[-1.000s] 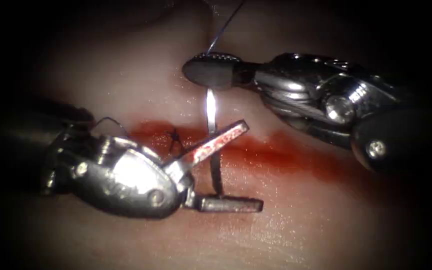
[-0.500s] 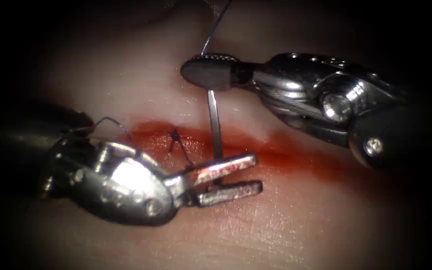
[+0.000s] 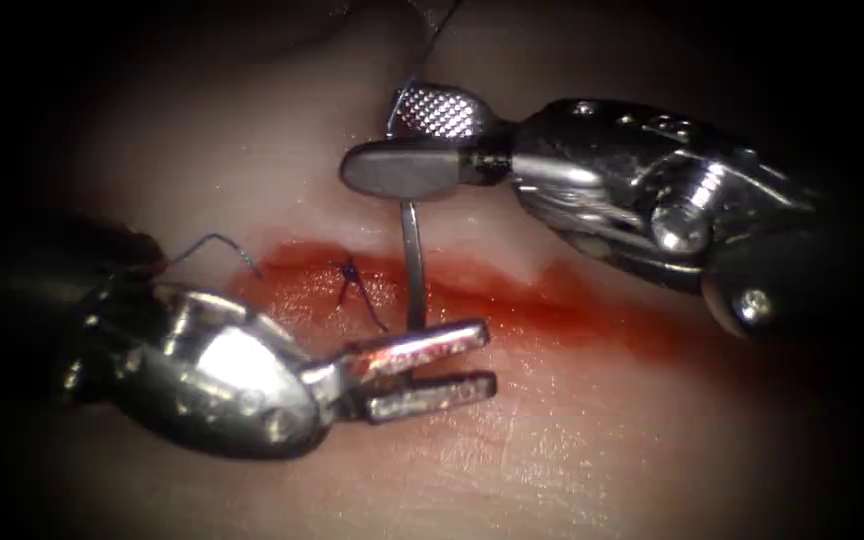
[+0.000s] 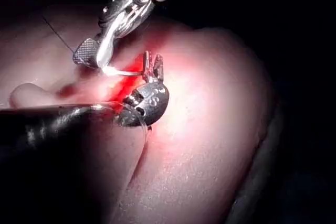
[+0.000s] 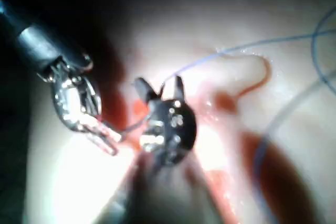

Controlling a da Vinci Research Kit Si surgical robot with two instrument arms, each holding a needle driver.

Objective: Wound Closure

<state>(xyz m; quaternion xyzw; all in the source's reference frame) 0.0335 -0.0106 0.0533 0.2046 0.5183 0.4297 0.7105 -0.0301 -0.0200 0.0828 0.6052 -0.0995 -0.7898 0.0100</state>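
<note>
The pale, glistening slab of pork-belly tissue [image 3: 552,450] lies under the lamp, its long cut [image 3: 572,305] running across the endoscope view and rimmed with wet red fluid [image 3: 512,300]. The right arm's steel needle driver [image 3: 377,135] reaches in above the cut with its jaws spread wide, the ridged inner face of one jaw showing; it grips nothing, and it looks parked there to steady the top of the needle against the other jaw. The left arm's steel needle driver [image 3: 490,357], its jaws smeared red, lies low along the near edge of the cut. Those jaws are drawn to a narrow gap on the lower part of the thin curved steel needle [image 3: 412,265], seemingly so that one tool keeps control of it. The needle stands almost upright across the cut, spanning from the left tool's jaws to the underside of the right tool's lower jaw; whether its lower tip sits in the tissue is hidden behind the jaw. It looks slim, bright and lightly bowed. The fine dark blue thread [image 3: 422,55] rises from its upper end between the right tool's open jaws. Left of the needle, a small dark knotted stitch [image 3: 352,278] sits on the cut, and a short curled thread end [image 3: 214,240] lies further left.
</note>
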